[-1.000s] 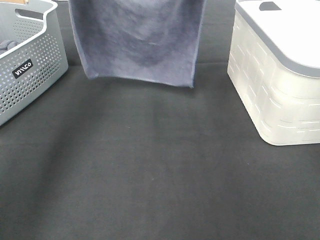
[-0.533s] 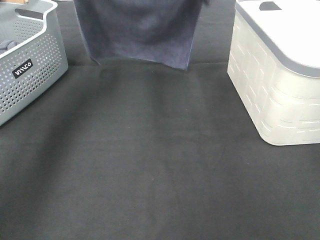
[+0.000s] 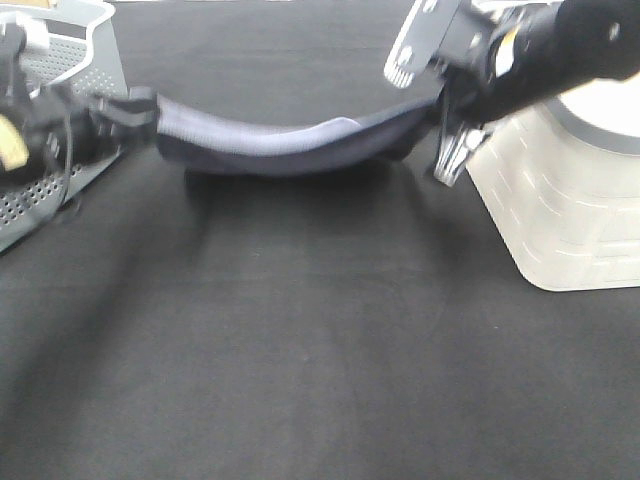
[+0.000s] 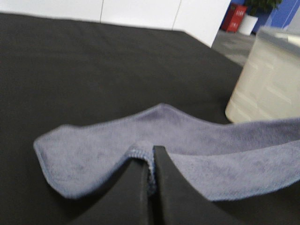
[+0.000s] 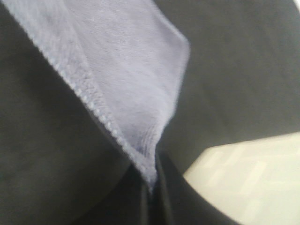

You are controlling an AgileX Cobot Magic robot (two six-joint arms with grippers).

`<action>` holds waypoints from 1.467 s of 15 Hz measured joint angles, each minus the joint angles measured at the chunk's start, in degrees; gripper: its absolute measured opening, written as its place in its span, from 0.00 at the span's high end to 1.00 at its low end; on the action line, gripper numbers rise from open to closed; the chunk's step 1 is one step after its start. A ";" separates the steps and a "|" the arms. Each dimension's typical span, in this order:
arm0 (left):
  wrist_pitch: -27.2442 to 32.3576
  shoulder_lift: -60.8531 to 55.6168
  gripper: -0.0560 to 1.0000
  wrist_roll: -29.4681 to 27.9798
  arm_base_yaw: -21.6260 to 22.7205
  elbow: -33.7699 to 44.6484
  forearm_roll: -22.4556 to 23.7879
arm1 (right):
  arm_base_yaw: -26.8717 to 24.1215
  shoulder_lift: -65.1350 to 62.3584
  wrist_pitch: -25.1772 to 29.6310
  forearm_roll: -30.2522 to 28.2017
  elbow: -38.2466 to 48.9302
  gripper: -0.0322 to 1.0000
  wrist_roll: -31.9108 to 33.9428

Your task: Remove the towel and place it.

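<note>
The greyish-lavender towel (image 3: 285, 145) hangs stretched between my two grippers, sagging in the middle just above the black table at the back. My left gripper (image 3: 135, 108) is shut on its left corner, beside the grey basket. My right gripper (image 3: 432, 112) is shut on its right corner, next to the white bin. In the left wrist view the fingers (image 4: 161, 187) pinch the towel's hem (image 4: 145, 161). In the right wrist view the towel (image 5: 126, 79) runs up from the shut jaws, pinched at its hem (image 5: 151, 180).
A grey perforated basket (image 3: 70, 150) stands at the back left. A white lidded bin (image 3: 560, 215) stands at the right; it also shows in the left wrist view (image 4: 267, 79) and the right wrist view (image 5: 243, 178). Black cloth covers the table (image 3: 320, 350).
The towel hung flat from above the picture; now both arms have come down into view and the towel is lowered, stretched sideways and sagging just above the table.
</note>
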 joint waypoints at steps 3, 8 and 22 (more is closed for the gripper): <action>-0.34 -2.06 0.95 0.00 0.00 8.14 0.00 | 4.13 -0.17 -0.17 0.52 7.22 0.95 0.00; -0.52 -2.06 0.95 0.00 0.00 16.73 -0.06 | 5.39 -0.17 -0.34 5.33 14.15 0.95 0.06; -9.17 -2.23 0.95 12.03 0.00 31.51 -17.25 | 14.95 4.47 -0.46 6.02 19.42 0.95 -2.46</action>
